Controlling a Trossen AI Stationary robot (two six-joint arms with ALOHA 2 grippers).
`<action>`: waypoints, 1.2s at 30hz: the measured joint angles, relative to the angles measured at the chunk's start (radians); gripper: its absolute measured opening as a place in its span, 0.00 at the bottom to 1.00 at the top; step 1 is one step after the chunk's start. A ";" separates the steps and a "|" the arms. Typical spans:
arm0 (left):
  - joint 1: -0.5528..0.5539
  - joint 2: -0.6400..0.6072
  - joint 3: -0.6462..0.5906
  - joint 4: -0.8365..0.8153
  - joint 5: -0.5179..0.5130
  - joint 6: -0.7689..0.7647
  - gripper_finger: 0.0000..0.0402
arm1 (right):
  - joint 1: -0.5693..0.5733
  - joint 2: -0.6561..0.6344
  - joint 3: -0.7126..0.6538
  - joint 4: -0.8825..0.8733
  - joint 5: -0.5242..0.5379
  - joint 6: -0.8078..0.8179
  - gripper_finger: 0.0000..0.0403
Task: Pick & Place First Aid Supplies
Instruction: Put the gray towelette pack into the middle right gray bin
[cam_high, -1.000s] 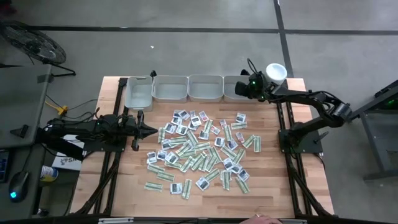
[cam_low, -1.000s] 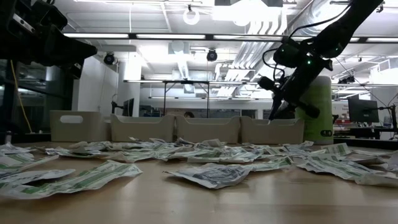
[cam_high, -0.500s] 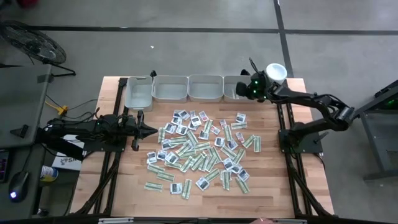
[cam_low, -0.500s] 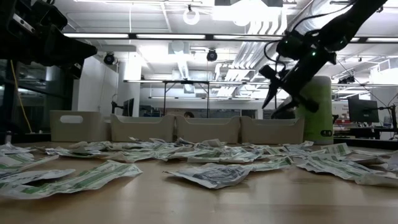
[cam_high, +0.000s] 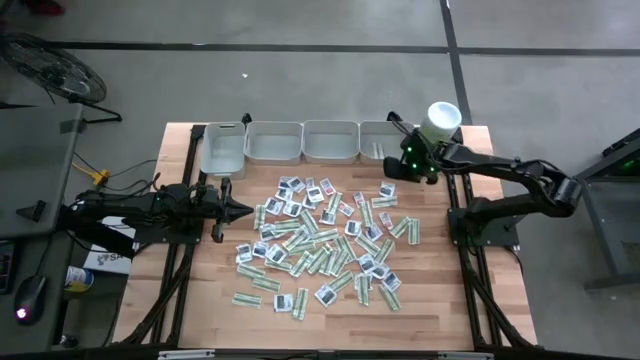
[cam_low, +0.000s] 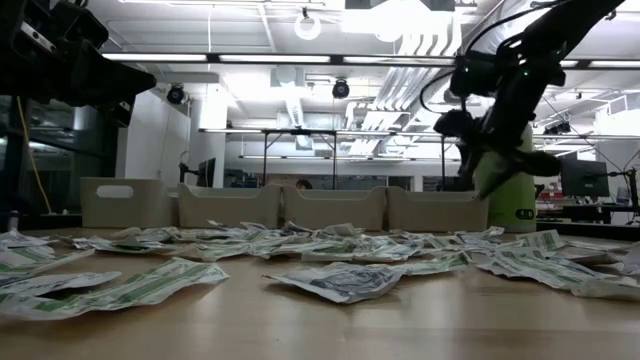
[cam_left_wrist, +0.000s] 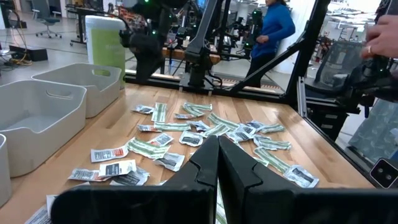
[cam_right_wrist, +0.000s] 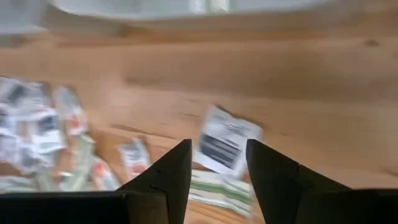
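Several first aid supplies (cam_high: 320, 240) lie flat and scattered over the middle of the wooden table: narrow green-white strips and squarish white sachets with dark marks. My right gripper (cam_high: 392, 168) hovers open, slanting down, just in front of the rightmost grey tray (cam_high: 378, 141). In its wrist view its fingers (cam_right_wrist: 168, 180) frame a white sachet (cam_right_wrist: 227, 144) lying on the table below, without touching it. My left gripper (cam_high: 245, 209) rests shut and level at the table's left side, away from the sachets (cam_left_wrist: 186, 134).
Several grey trays (cam_high: 273, 142) line the far edge. A tall pale green tub with a white lid (cam_high: 440, 120) stands at the far right corner, close behind my right arm. Beyond the table, a person (cam_left_wrist: 273, 31) stands in the room and a hand (cam_left_wrist: 382, 37) shows at the side.
My right gripper has opened above the rightmost tray. It has then drawn back from the tray toward the table's near edge and the sachets, tipping its fingers as it went. The left arm has kept still.
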 joint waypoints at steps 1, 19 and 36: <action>0.000 0.000 0.000 0.000 0.000 0.000 0.00 | 0.000 0.007 0.000 -0.010 0.001 0.000 0.37; 0.000 0.000 0.000 0.000 0.000 0.000 0.00 | -0.014 0.204 0.000 0.045 0.001 -0.089 0.38; 0.000 0.000 0.000 0.000 0.000 0.000 0.00 | -0.014 0.270 0.002 0.079 -0.023 -0.184 0.27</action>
